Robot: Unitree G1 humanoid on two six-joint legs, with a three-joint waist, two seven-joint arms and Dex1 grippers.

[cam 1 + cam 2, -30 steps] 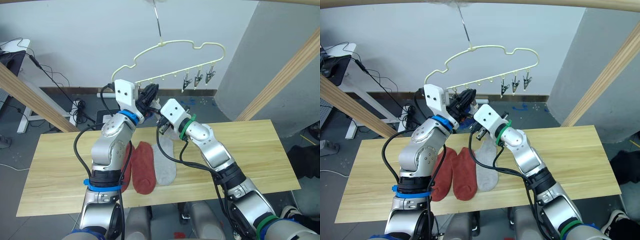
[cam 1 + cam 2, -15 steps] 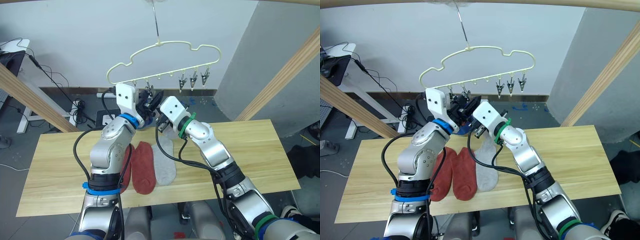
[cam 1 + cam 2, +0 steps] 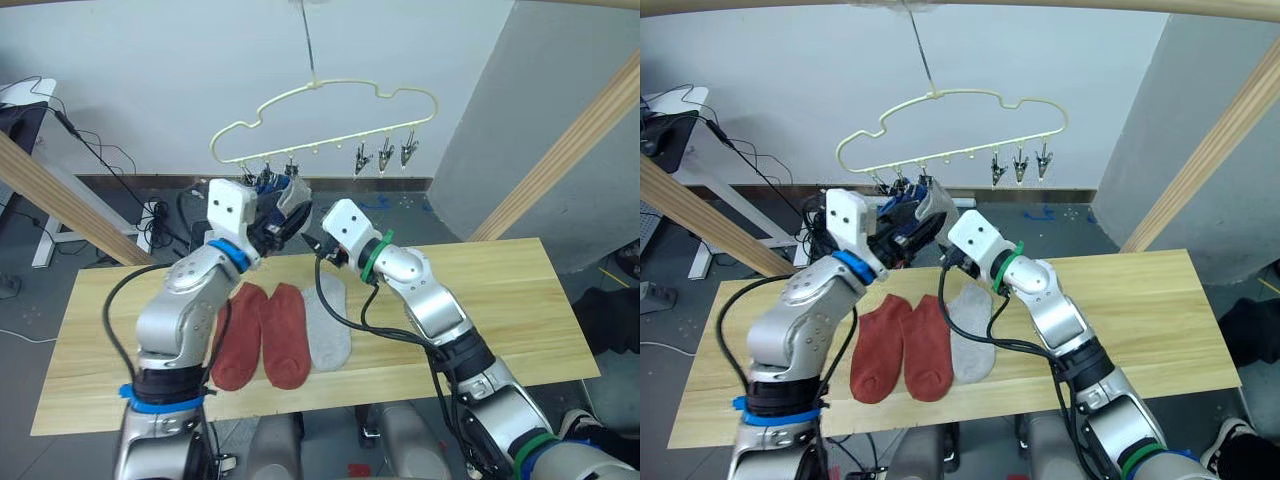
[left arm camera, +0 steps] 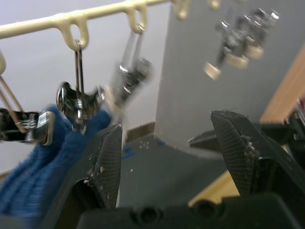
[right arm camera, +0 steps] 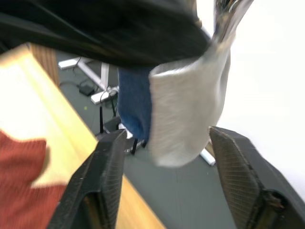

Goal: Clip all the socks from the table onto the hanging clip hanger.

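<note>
Long light yellowish plank table (image 3: 500, 300): three ankle socks lie side by side near its middle, toward the front edge. Count: two rust-red knit socks (image 3: 263, 333), one light grey knit sock (image 3: 329, 320) just beside them on the robot's right.

Pale-yellow wavy wire clip hanger (image 3: 322, 115) hangs by its hook above the table's far edge. On its clip row: blue knit socks (image 3: 898, 215) and one light grey knit sock (image 3: 933, 199) hang at the left end; how many blue ones, cannot tell. Three metal clips (image 3: 384, 155) at the right end are bare.

Left gripper (image 4: 174, 152): raised just below the clipped socks, fingers apart, holding nothing. Right gripper (image 5: 167, 176): close beside it, fingers apart, empty, with the hanging grey sock in front of it.

Versus 1.0 s ago: the left arm has swung out to the left, uncovering the leftmost red sock. The grey sock now hangs clear from its clip. The hanger has shifted left.
</note>
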